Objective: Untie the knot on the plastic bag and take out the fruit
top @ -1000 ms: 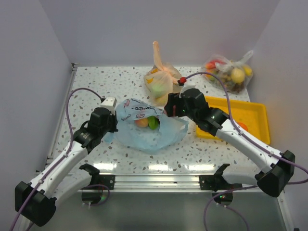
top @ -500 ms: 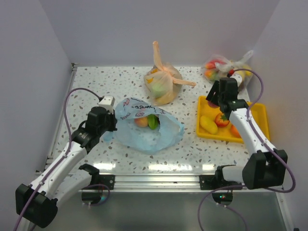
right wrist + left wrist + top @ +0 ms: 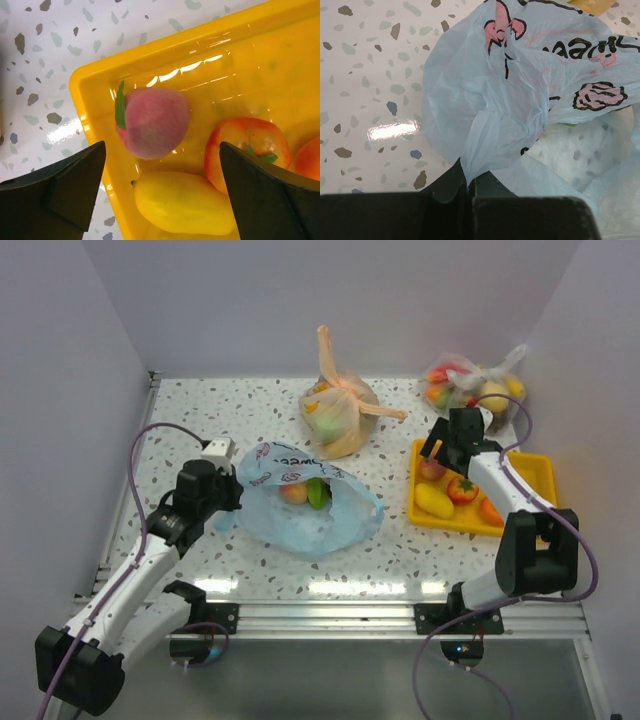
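Plastic bag [image 3: 312, 518]: mid-table, untied, mouth open.
Tray [image 3: 536, 468]: at the bag's 3 o'clock.
Left gripper [image 3: 469, 180]: clenched on the bag's 9 o'clock edge.
Right gripper [image 3: 162, 144]: moved from bag to tray, fingers just released.
Peach [image 3: 152, 122]: delivered; two fruit [image 3: 306, 493] remain bagged.

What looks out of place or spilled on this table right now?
Nothing stands out. The plastic bag lies slack and open, its edge pinched by the left gripper, two fruit at its mouth; the loose pieces sit inside the yellow tray.
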`<state>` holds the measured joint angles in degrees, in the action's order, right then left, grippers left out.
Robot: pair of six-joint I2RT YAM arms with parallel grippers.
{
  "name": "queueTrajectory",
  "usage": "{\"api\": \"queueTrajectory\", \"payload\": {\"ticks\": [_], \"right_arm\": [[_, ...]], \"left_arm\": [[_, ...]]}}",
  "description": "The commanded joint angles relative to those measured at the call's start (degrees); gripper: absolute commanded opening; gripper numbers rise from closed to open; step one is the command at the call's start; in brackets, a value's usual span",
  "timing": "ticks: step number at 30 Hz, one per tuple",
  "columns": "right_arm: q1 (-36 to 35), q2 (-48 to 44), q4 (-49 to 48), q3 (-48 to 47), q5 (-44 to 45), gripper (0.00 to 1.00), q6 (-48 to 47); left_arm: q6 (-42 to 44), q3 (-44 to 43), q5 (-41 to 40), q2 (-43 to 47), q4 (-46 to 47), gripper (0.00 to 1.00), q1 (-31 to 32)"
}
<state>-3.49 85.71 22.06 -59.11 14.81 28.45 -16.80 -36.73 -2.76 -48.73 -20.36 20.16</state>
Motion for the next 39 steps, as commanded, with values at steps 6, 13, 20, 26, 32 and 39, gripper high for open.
{"api": "queueTrajectory", "payload": {"ticks": [6,13,20,26,32,39], "right_arm": [[-9.9,-15.2,0.8,-5.2,-3.3,0.99,-11.8],[-25.1,-22.3,-1.4,-7.9,-13.1,0.95,-18.0],[-41.2,-18.7,-3.5,-7.6,-17.8,0.94,-18.8],[-53.4,-11.0,-6.5,-7.3,-18.8,0.93,-18.3],[-58.0,-2.5,-7.7,-7.4,-13.7,0.86,-19.5],[-58.1,6.6,-10.5,-8.2,-8.0,0.81,-23.9]], "left_arm": [[1.2,0.5,2.5,0.7,3.6,0.00,-1.4],[1.2,0.7,2.5,1.1,3.9,0.00,-1.4],[1.2,1.0,4.1,1.9,4.7,0.00,-1.5],[1.1,1.2,5.0,1.8,4.7,0.00,-1.5],[1.0,1.0,5.2,1.8,4.7,0.00,-1.5],[0.7,1.2,5.8,2.4,5.1,0.00,-1.5]]}}
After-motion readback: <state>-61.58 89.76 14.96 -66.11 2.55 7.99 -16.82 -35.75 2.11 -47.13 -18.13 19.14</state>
